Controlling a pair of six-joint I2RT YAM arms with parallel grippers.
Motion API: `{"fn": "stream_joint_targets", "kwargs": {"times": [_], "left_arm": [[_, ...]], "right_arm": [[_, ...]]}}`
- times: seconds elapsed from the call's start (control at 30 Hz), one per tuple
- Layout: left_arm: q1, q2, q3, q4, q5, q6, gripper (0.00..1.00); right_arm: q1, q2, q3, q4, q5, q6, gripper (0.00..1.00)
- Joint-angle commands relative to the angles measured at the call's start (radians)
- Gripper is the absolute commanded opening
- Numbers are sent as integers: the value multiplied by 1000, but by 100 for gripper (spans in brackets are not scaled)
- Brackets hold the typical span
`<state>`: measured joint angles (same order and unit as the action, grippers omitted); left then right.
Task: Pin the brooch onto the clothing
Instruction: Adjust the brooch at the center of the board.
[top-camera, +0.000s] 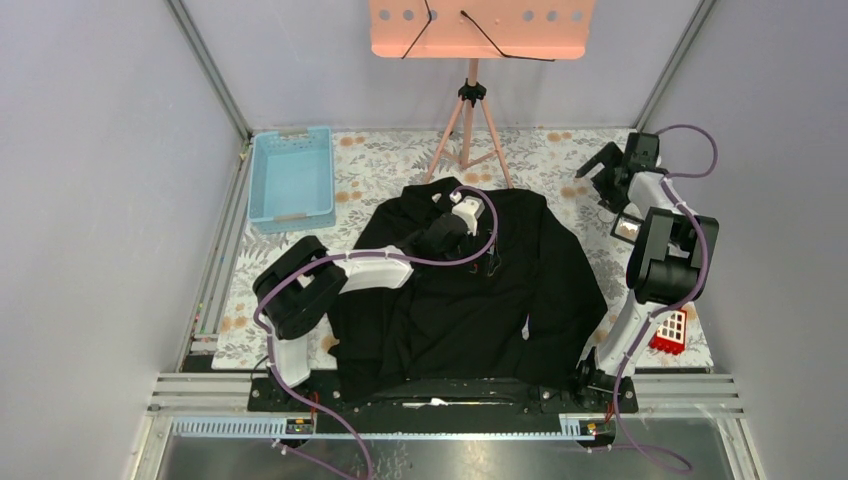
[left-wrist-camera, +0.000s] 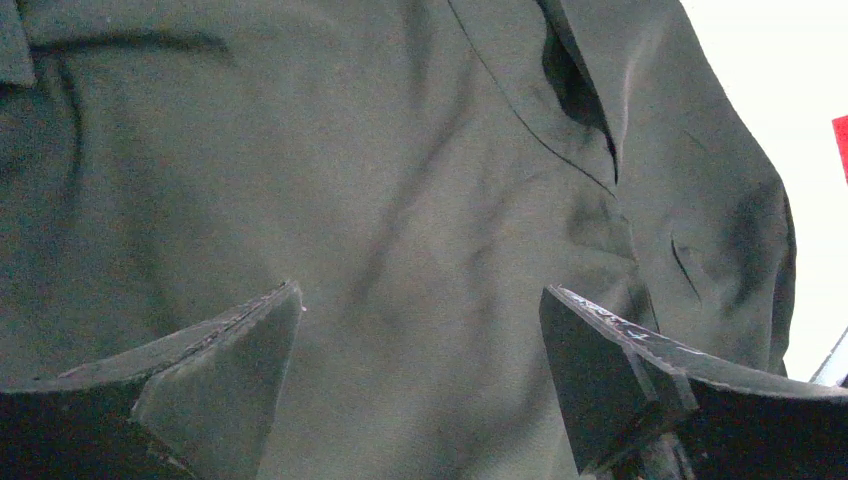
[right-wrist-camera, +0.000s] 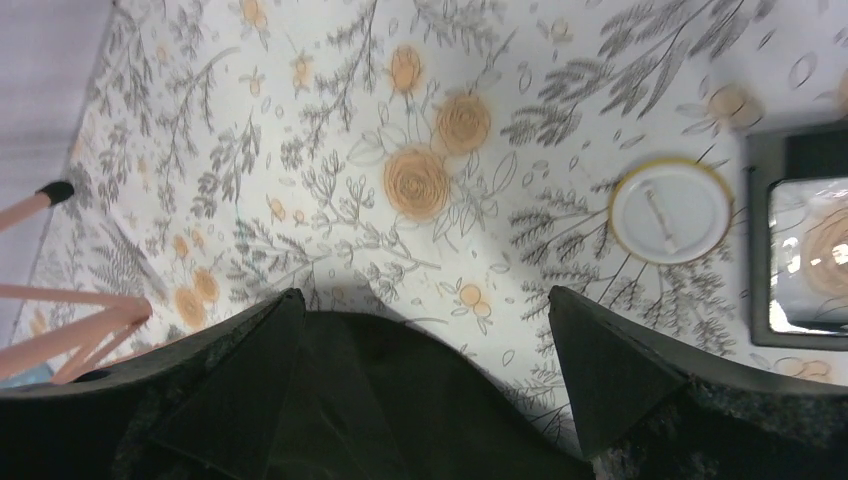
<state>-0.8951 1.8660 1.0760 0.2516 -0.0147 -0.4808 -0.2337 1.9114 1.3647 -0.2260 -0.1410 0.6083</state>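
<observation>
One black shirt (top-camera: 470, 300) is seen. The left gripper (left-wrist-camera: 420, 300) and right gripper (right-wrist-camera: 418, 300) are spread wide, empty. One brooch (right-wrist-camera: 670, 212) is shown by the right wrist and top external views.

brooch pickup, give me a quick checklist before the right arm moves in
1. Right gripper open: ok.
2. Round white yellow-rimmed brooch lying free on the floral tablecloth: ok.
3. Brooch centred in the right gripper's opening: not ok, it sits off to one side.
4. Brooch pin clasp open: cannot tell.
5. Left gripper open above the black collared fabric shirt: ok.
</observation>
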Motion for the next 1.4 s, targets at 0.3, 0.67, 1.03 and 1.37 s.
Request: {"fn": "stream_joint_targets", "kwargs": {"times": [0.3, 0.67, 1.03, 1.37], "left_arm": [[3, -52, -38, 78, 37, -19, 98], [3, -69, -64, 99, 44, -37, 98], [6, -102, -56, 77, 42, -36, 98], [6, -106, -39, 54, 21, -24, 98]], "right_arm": [[-24, 138, 169, -156, 132, -63, 99], [-29, 185, 252, -248, 181, -92, 100], [-29, 247, 377, -379, 146, -159, 100], [-35, 216, 298, -341, 84, -172, 100]]}}
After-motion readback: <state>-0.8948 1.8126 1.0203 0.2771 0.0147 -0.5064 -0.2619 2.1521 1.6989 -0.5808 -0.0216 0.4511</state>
